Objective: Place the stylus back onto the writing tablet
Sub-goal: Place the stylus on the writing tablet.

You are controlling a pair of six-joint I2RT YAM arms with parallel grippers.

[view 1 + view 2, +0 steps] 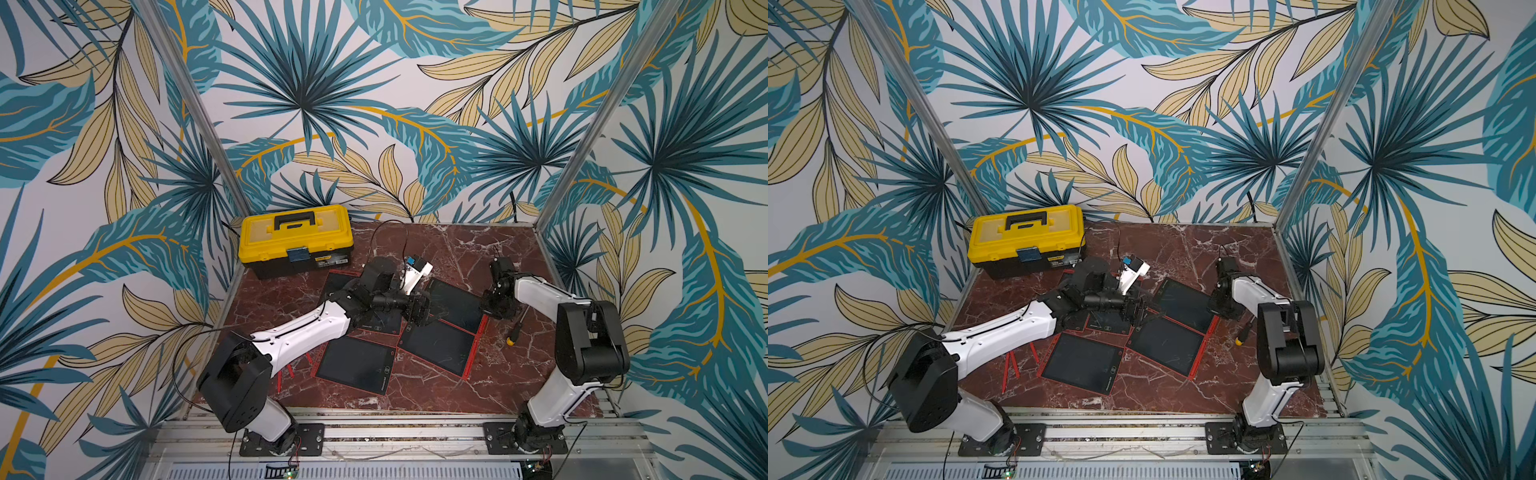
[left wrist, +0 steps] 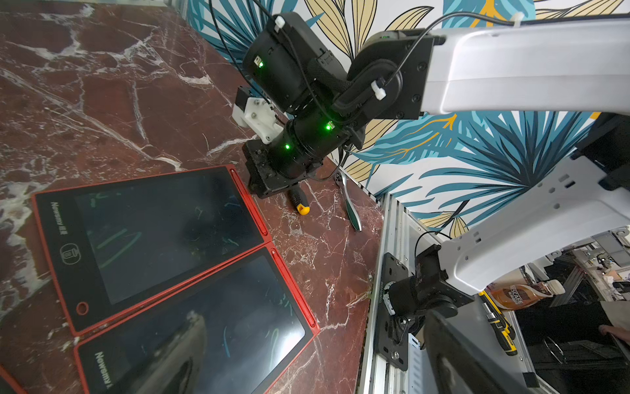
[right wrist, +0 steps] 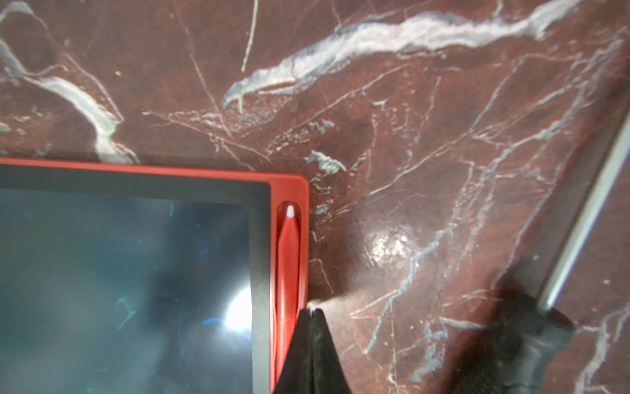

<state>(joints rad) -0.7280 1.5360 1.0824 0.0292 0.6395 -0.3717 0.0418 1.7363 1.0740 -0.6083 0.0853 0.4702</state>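
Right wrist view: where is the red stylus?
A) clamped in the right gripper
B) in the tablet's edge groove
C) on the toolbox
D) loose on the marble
B: the stylus lies in the edge groove of the tablet, white tip showing; the right gripper is shut on nothing.

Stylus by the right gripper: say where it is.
In the right wrist view, the stylus lies in the edge slot of the writing tablet, beside the shut right gripper.

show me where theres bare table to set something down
Bare marble at the back, between the yellow toolbox and the right rear aluminium post, and along the front, between the nearest writing tablet and the aluminium rail. Crowded: the centre, packed with more tablets; a screwdriver lies right of them.
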